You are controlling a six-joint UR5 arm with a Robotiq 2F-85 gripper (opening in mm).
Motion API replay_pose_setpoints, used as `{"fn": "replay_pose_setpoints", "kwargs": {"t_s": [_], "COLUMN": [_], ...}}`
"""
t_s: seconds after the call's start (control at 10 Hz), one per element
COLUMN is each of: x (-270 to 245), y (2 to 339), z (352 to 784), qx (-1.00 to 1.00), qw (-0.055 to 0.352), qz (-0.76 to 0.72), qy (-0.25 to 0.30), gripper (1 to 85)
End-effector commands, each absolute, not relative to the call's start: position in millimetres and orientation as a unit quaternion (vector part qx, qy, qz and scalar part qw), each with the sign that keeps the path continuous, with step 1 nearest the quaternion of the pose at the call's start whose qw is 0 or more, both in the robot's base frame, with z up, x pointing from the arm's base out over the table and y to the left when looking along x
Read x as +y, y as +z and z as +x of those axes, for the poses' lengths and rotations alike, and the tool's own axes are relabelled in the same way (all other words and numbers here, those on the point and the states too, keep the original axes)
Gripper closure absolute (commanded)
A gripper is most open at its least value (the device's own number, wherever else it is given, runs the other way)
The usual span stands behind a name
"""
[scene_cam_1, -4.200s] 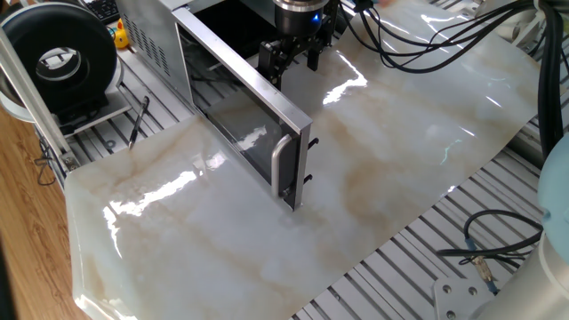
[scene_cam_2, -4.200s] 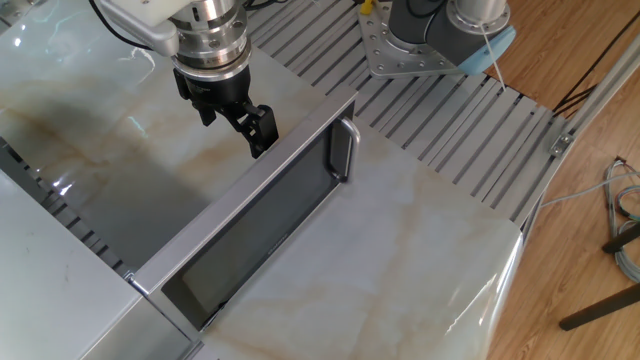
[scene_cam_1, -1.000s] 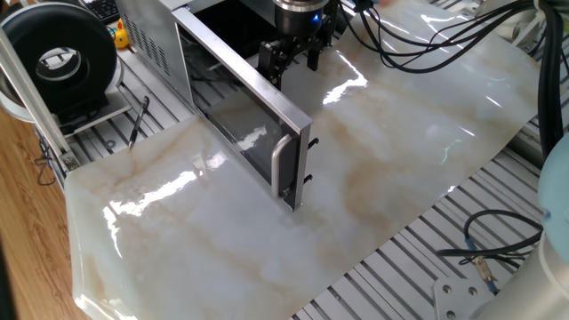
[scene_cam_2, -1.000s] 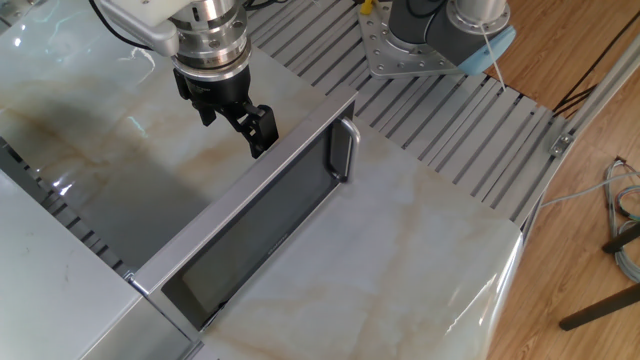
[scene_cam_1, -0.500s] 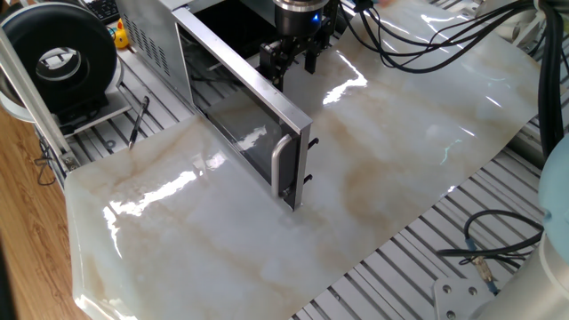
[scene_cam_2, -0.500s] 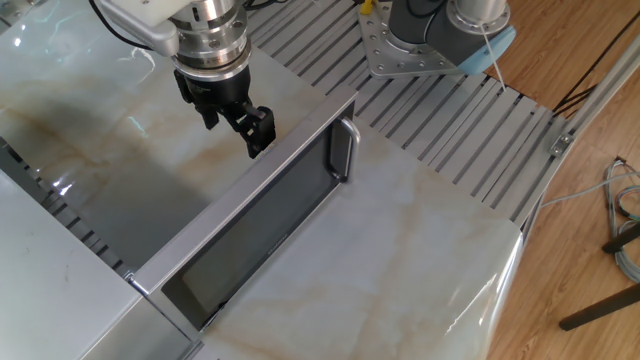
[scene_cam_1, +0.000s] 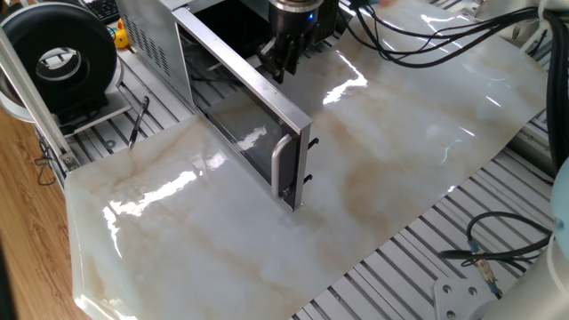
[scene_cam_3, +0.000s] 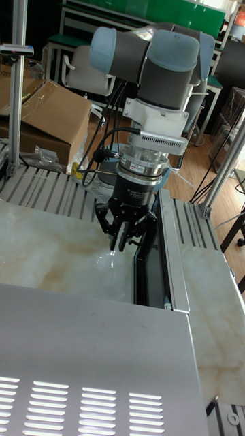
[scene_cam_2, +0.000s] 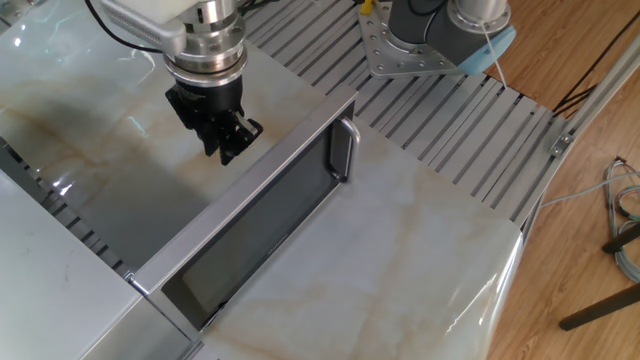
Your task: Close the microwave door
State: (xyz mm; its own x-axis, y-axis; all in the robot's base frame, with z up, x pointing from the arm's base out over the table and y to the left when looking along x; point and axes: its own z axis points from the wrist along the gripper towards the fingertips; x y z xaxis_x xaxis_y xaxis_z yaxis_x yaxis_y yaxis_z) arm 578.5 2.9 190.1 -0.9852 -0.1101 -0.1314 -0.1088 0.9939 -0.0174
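Nothing closed yet. Microwave point(scene_cam_1: 156, 40) parked at the far left corner of the marble table point(scene_cam_1: 373, 169), cavity open. Microwave door point(scene_cam_1: 244, 111) swung fully out, jutting toward the table's middle, handle point(scene_cam_1: 282, 169) at its free end. Gripper point(scene_cam_2: 224, 140) poised just behind the door's inner face, fingers nearly together, holding nothing. Whole push toward the casing left to do.

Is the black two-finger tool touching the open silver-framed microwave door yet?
No. In the other fixed view the tool hangs right beside the inner face of the silver-framed microwave door; a fixed view shows a gap plainly.
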Motion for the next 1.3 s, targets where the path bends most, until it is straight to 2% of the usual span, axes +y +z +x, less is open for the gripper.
{"fn": "replay_pose_setpoints", "kwargs": {"t_s": [0.0, 0.5, 0.7, 0.8, 1.0, 1.2], "x": [3.3, 0.4, 4.7, -3.5, 4.7, -6.0], "y": [191.9, 195.7, 197.6, 197.7, 197.2, 204.8], "z": [584.4, 583.0, 594.7, 595.0, 592.6, 574.6], "qx": [0.995, 0.995, 0.991, 0.988, 0.989, 0.991], "qw": [0.077, 0.068, 0.091, 0.089, 0.087, 0.062], "qz": [-0.064, -0.077, -0.095, -0.122, -0.123, -0.117], "qy": [-0.004, -0.009, -0.004, -0.023, -0.007, -0.023], "gripper": [84.3, 84.3, 84.3, 84.3, 84.3, 84.3]}}
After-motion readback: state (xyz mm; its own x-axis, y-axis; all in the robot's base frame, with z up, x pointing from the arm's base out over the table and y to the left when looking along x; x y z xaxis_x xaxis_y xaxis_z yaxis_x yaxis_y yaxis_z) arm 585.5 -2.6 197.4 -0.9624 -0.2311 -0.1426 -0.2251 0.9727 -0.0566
